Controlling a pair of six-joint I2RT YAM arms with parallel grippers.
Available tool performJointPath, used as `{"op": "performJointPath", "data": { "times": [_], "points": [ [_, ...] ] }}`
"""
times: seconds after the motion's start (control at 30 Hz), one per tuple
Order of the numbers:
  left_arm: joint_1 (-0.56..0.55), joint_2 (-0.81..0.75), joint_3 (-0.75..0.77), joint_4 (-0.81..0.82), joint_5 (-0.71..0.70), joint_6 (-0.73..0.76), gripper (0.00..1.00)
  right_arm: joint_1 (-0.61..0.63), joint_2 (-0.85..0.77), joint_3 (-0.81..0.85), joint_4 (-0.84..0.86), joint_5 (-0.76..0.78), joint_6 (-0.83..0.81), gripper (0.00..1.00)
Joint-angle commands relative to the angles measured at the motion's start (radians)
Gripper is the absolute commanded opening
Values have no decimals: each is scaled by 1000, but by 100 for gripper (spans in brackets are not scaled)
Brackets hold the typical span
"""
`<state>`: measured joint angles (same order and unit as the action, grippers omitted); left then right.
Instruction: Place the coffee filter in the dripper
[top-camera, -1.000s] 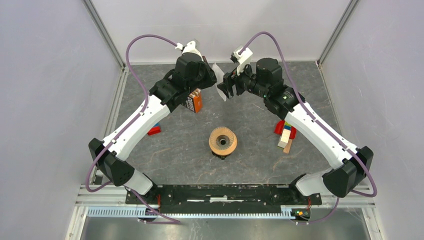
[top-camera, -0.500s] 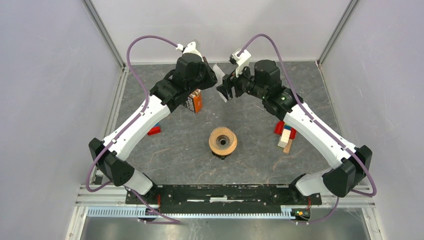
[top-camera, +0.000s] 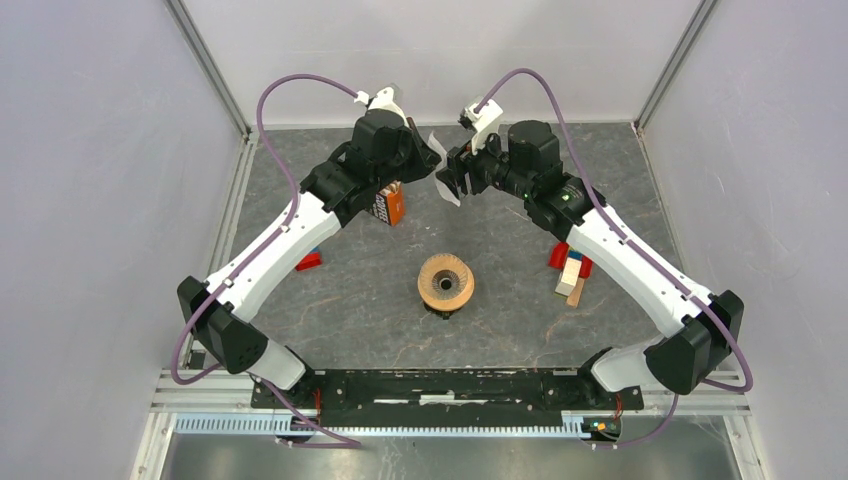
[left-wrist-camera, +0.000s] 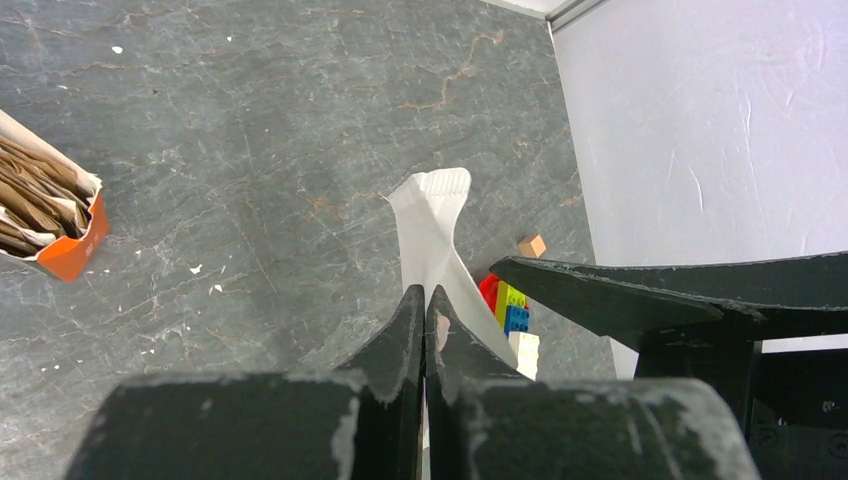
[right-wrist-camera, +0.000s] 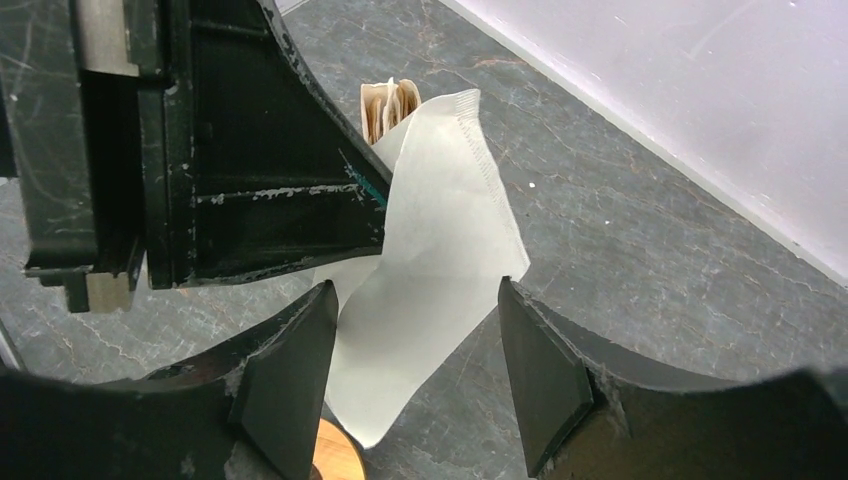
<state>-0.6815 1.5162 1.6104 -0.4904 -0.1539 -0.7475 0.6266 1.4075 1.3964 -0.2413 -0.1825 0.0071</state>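
Note:
My left gripper (top-camera: 432, 160) is shut on a white paper coffee filter (top-camera: 442, 178) and holds it high at the back middle of the table. The filter shows in the left wrist view (left-wrist-camera: 432, 225) and the right wrist view (right-wrist-camera: 440, 250). My right gripper (top-camera: 452, 178) is open, its fingers (right-wrist-camera: 290, 370) on either side of the hanging filter, not closed on it. The dripper (top-camera: 446, 283), a clear ribbed cone with a tan wooden ring, stands at the table's middle, apart from both grippers. Its ring edge peeks into the right wrist view (right-wrist-camera: 335, 455).
An orange box of brown filters (top-camera: 391, 203) stands under the left arm; it also shows in the left wrist view (left-wrist-camera: 45, 215). Toy blocks lie at the right (top-camera: 571, 268) and a red and blue one at the left (top-camera: 308, 260). Grey walls enclose the table.
My right gripper has closed a little, but its fingers are still open and flank the filter. My left gripper has shifted slightly with the filter.

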Motion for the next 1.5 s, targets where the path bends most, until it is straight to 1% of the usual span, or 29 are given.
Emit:
{"op": "performJointPath", "data": {
  "times": [0.0, 0.37, 0.63, 0.73, 0.9, 1.07, 1.23, 1.37, 1.47],
  "points": [
    [-4, -41, -7, 48, 16, -35, 2, 5, -14, 15, 27, 41, -21, 66],
    [-4, -50, -25, 74, 35, -7, 2, 4, -43, 10, 12, 101, -53, 62],
    [-4, -62, -52, 118, 54, 54, 2, -23, -59, 1, 12, 77, -25, 62],
    [-4, -63, -64, 141, 85, 78, 2, -39, -56, -5, 14, 61, -9, 61],
    [-4, -64, -72, 172, 136, 96, 2, -45, -49, -10, 9, 92, -15, 58],
    [-5, -71, -87, 193, 149, 123, 2, -47, -52, -16, 8, 99, -23, 56],
    [-4, -76, -101, 213, 149, 182, 2, -47, -58, -19, 4, 116, -36, 50],
    [-4, -77, -102, 228, 149, 231, 2, -47, -58, -23, 0, 130, -44, 43],
    [-12, -70, -102, 234, 149, 266, 2, -47, -52, -22, 2, 113, -35, 38]
  ]
}}
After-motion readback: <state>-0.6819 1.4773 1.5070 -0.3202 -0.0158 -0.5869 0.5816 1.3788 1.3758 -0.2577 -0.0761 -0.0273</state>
